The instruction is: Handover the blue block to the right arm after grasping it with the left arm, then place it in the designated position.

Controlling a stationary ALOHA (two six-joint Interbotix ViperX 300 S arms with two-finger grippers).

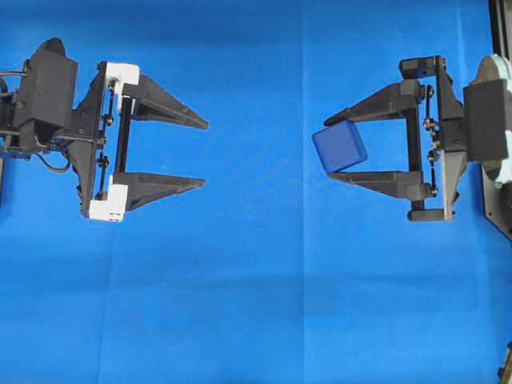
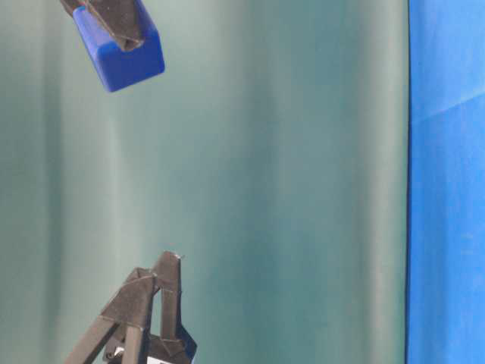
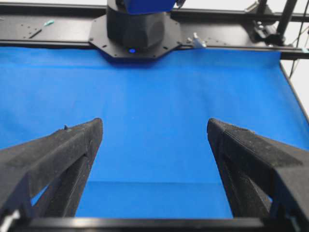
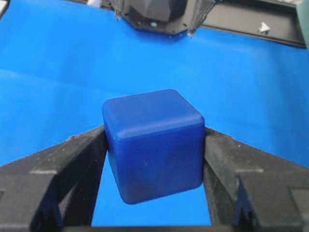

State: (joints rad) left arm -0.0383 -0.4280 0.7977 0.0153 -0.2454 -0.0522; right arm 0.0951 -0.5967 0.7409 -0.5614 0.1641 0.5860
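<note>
The blue block (image 1: 339, 146) is a dark-blue cube with rounded edges, slightly tilted, pinched between the two black fingertips of my right gripper (image 1: 330, 146) at the right of the overhead view. In the right wrist view the blue block (image 4: 153, 143) fills the gap between both fingers, held above the cloth. The table-level view shows the blue block (image 2: 121, 49) at the top left under a black finger. My left gripper (image 1: 203, 154), with white blocks at its finger bases, stands wide open and empty on the left, well apart from the cube. The left gripper (image 3: 154, 128) has only cloth between its fingers.
A blue cloth (image 1: 256, 304) covers the whole table. The right arm's black base plate (image 3: 135, 38) and a black frame rail sit at the far edge in the left wrist view. A teal backdrop (image 2: 265, 182) fills the table-level view.
</note>
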